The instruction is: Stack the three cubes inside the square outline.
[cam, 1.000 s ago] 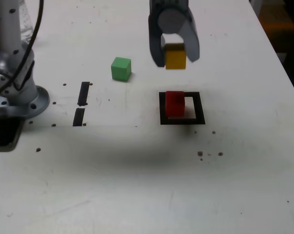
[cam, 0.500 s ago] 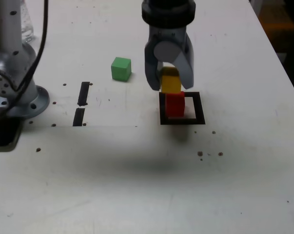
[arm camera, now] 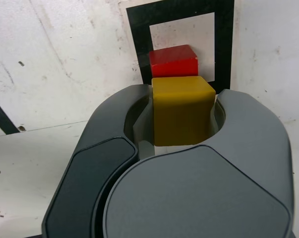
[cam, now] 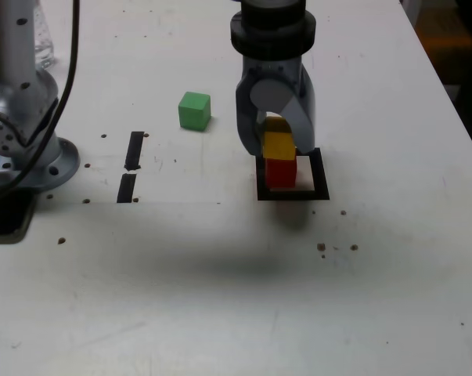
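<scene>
Here, the square outline [cam: 320, 174] of black tape lies on the white table [cam: 220, 298], at about 3 o'clock from the middle of the exterior view. Inside it sits the red cube [cam: 280, 172], toward the side of the white interior at 9 o'clock, with bare white showing at 3 o'clock of it. The yellow cube [cam: 279, 146] is right above the red one, and the 2 look to be touching or nearly so; the exterior view cannot settle which.

The gripper [cam: 277, 145] comes down from 12 o'clock and its 2 grey jaws stand narrow, clamped on the yellow cube, 1 jaw on each side of it. In the wrist view the yellow cube [arm camera: 181, 110] fills the gap between the jaws of the gripper [arm camera: 181, 116], and the red cube [arm camera: 173, 61] shows just past it, within the square outline [arm camera: 223, 44].

The green cube [cam: 194, 110] rests alone on the table, well apart from the outline, at about 10 o'clock from it in the exterior view. 2 short black tape strips [cam: 131, 164] lie end to end near the arm's base [cam: 24, 149], at 9 o'clock of the outline.
</scene>
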You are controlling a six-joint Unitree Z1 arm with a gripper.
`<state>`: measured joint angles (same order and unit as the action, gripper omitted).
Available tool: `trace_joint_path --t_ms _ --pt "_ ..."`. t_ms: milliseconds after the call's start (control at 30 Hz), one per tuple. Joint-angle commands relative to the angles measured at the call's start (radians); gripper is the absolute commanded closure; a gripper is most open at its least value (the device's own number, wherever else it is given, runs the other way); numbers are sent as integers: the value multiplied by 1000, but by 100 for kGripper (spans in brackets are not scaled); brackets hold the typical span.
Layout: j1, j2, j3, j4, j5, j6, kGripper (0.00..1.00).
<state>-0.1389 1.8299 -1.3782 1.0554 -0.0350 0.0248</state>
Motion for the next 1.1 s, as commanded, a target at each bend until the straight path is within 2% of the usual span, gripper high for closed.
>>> trace_joint_path --t_ms 0,367,1067 --pt "-1 2 6 -11 5 0 84" --pt "-1 7 32 -42 23 -4 82" --pt "-1 17 42 -45 50 -16 72"
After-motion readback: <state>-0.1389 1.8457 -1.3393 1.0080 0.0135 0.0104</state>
